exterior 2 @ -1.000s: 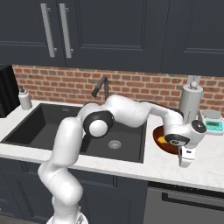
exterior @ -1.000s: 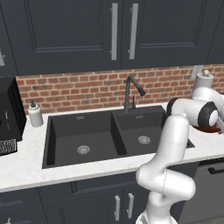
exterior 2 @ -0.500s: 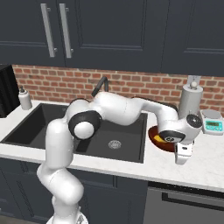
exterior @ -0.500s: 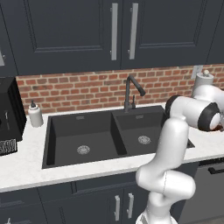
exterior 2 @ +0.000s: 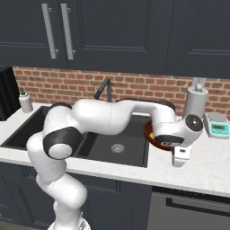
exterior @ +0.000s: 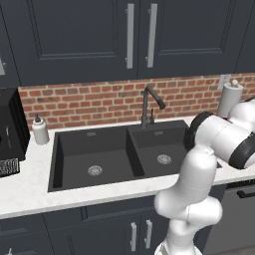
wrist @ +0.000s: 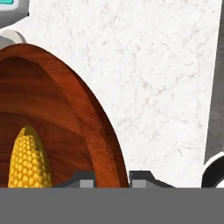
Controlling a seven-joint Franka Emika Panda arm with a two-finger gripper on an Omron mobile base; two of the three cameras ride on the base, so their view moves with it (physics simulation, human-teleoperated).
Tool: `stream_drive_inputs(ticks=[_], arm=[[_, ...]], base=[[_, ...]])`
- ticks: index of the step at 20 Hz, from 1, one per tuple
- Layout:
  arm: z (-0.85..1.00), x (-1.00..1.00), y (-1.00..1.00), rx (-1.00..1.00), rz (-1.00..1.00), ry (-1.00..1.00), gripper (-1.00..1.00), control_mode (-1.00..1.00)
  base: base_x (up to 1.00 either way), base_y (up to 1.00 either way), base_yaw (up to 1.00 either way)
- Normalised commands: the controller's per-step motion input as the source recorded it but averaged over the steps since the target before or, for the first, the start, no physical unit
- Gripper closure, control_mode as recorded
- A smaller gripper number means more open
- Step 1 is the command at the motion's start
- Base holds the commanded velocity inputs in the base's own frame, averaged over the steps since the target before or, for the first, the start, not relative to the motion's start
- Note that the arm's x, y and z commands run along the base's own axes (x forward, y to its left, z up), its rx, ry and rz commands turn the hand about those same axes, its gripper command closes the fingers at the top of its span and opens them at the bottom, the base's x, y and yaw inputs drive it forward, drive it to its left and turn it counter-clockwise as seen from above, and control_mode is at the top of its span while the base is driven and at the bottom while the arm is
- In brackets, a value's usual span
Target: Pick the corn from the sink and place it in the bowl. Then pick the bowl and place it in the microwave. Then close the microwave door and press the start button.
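Hand view shows the corn (wrist: 28, 157) lying inside the bowl (wrist: 94, 127), so the first step looks done; lifting the bowl into the microwave, closing its door and pressing start remain. The gripper (wrist: 112, 177) straddles the bowl's rim, one fingertip on each side, seemingly clenched on it, though the tips are cut off. From the right base view the arm hides most of the bowl held just above the counter (exterior 2: 211, 157) beside the sink (exterior 2: 114, 146)

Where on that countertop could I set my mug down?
Left of the sink, bare marble in front of the soap bottle. Right of the sink is crowded: the bowl holding corn, paper towel roll, scale.
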Motion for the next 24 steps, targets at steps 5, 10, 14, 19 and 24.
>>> stream_drive_inputs(ticks=[5,10,14,19,24], arm=[[0.49,-0.3,0.6,0.0,0.0,-0.02,1.0,-1.0],[0.41,-0.32,0.71,0.0,0.0,0.0,1.0,-1.0],[0.3,-0.33,0.88,0.0,0.0,0.0,1.0,-1.0],[0.37,-0.28,0.91,0.0,0.0,-0.04,1.0,-1.0],[0.31,-0.15,0.79,0.0,0.0,-0.05,1.0,-1.0]], base=[[0.0,0.0,0.0],[0.0,0.0,0.0],[0.0,0.0,0.0],[0.0,0.0,0.0],[0.0,0.0,0.0]])
